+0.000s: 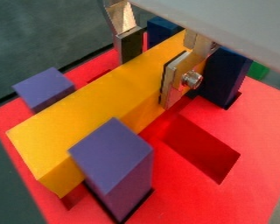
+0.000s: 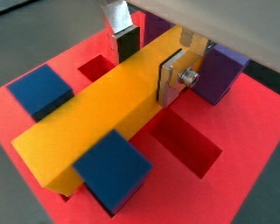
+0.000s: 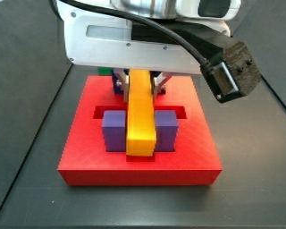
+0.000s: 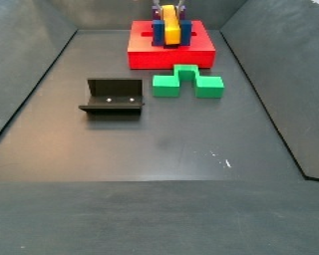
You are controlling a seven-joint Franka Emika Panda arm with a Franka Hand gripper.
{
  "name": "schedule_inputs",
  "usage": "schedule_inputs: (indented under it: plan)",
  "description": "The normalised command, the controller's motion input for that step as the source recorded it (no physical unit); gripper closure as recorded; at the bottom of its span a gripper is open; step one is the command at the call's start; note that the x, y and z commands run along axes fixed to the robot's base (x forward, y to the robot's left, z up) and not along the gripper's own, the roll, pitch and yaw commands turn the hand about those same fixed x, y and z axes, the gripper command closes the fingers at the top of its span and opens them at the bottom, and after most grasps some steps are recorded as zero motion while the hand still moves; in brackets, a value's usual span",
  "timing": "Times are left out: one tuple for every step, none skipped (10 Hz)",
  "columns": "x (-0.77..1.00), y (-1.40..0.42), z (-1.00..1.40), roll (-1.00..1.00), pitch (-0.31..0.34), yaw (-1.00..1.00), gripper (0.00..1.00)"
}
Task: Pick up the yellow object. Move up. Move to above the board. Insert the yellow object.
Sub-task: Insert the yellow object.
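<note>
A yellow-orange bar (image 3: 139,121) is seen on the red board (image 3: 140,164), flanked by purple posts (image 3: 113,131) and, in a wrist view, blue ones (image 2: 39,89). The gripper (image 1: 154,58), over the board, is shown with silver finger plates (image 1: 175,77) and dark pads. At the board's six o'clock in a side view, green blocks (image 4: 187,81) and a black fixture (image 4: 112,97) are seen on dark grey floor.

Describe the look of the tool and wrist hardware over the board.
The tool, above the red board, has flat silver finger plates with dark pads and a round silver screw. In a side view, a white housing sits above it, with black cables and a black camera box.
</note>
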Motion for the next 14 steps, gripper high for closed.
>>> schedule_inputs:
  plan:
    - [0.00,0.08,-0.15,0.00,0.000,0.00,1.00]
    - [0.00,0.00,-0.20,0.00,-0.031,0.00,1.00]
    - [0.00,-0.05,-0.19,0.00,-0.034,0.00,1.00]
    - [0.00,-0.09,-0.16,0.00,-0.026,0.01,1.00]
    - [0.00,-0.03,-0.16,0.00,-0.017,0.01,1.00]
    - [0.00,0.00,-0.17,0.00,-0.021,0.00,1.00]
    - [0.00,0.00,-0.14,0.00,-0.017,0.01,1.00]
    - [0.01,0.00,-0.13,0.00,-0.009,0.01,1.00]
    - [0.00,0.00,-0.15,0.01,-0.007,0.01,1.00]
    - [0.00,0.00,-0.19,0.02,-0.019,0.00,1.00]
    - [0.00,-0.01,-0.21,0.02,-0.027,0.00,1.00]
    - [-0.09,0.00,-0.15,0.01,-0.010,0.00,1.00]
    - [-0.14,0.00,-0.13,0.00,-0.016,0.00,1.00]
    - [0.00,-0.03,-0.05,-0.07,-0.107,0.00,1.00]
